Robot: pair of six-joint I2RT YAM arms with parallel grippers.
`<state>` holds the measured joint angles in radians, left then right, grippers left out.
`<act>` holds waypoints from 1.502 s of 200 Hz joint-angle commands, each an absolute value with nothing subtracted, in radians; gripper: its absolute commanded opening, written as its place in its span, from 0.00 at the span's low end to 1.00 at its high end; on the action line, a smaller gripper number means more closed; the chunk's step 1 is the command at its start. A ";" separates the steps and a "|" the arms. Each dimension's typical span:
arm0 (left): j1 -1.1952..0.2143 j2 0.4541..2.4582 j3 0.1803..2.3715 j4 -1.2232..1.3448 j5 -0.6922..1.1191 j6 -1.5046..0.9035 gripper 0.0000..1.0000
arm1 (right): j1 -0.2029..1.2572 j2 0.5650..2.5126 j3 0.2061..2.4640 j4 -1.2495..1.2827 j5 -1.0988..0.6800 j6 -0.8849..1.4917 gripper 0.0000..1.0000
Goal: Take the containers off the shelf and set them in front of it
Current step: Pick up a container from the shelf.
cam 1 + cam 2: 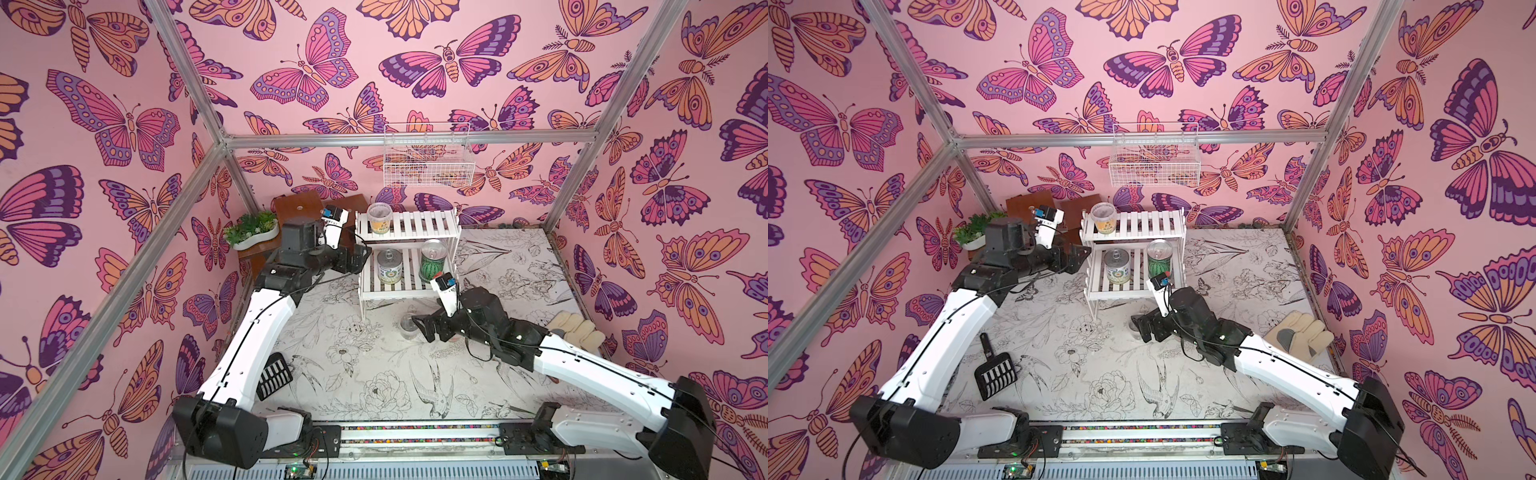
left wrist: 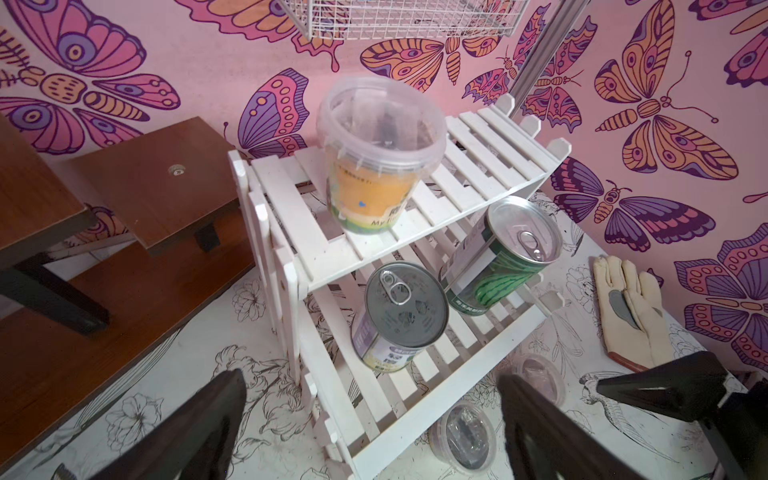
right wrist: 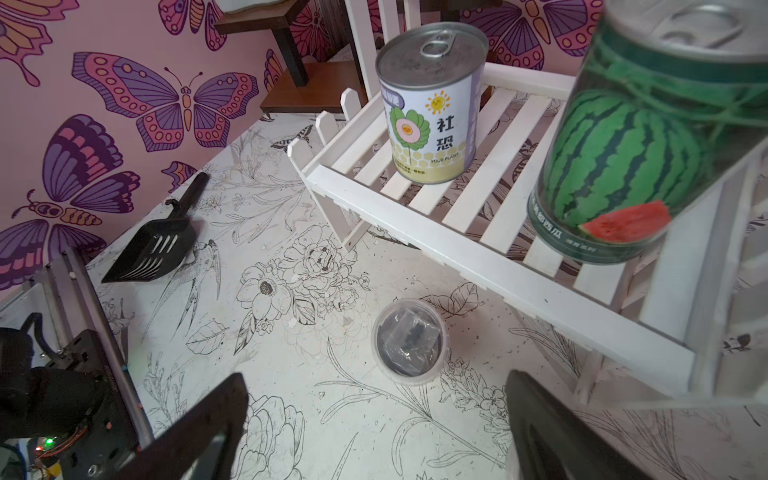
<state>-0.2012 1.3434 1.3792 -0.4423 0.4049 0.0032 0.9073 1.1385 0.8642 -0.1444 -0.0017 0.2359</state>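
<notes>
Spread wide, the right gripper (image 1: 420,328) is hovering by the dark cup (image 3: 409,343) on the tabletop (image 1: 374,374) before the shelf (image 1: 419,226) (apparently delivered), while the left gripper (image 1: 360,258), also spread, is facing the upper-tier yellow cup (image 1: 379,218), likely to grasp it.

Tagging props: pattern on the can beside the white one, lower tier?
Watermelon can: green stripes with a red slice. Best in the right wrist view.
</notes>
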 commanded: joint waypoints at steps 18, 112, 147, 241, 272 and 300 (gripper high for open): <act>-0.194 1.432 1.479 -0.446 0.476 0.059 1.00 | 0.830 1.051 0.908 -0.287 -0.072 0.248 0.99; -0.204 1.611 1.659 -0.444 0.512 0.080 1.00 | 0.729 0.999 0.922 -0.350 -0.115 0.244 0.99; -0.224 1.661 1.722 -0.444 0.511 0.087 1.00 | 0.703 1.006 0.933 -0.351 -0.131 0.237 0.99; -0.263 1.772 1.830 -0.444 0.465 0.107 0.99 | 0.660 1.016 0.940 -0.351 -0.155 0.241 0.99; -0.270 1.795 1.857 -0.445 0.443 0.111 0.90 | 0.656 1.019 0.942 -0.351 -0.155 0.245 0.99; -0.278 1.809 1.878 -0.445 0.434 0.110 0.73 | 0.653 1.019 0.945 -0.353 -0.153 0.247 0.99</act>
<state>-0.2691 1.7966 1.8488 -0.4438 0.4480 0.0963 0.6613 1.0164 0.9081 -0.3382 -0.1444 0.2382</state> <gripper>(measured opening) 0.792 0.991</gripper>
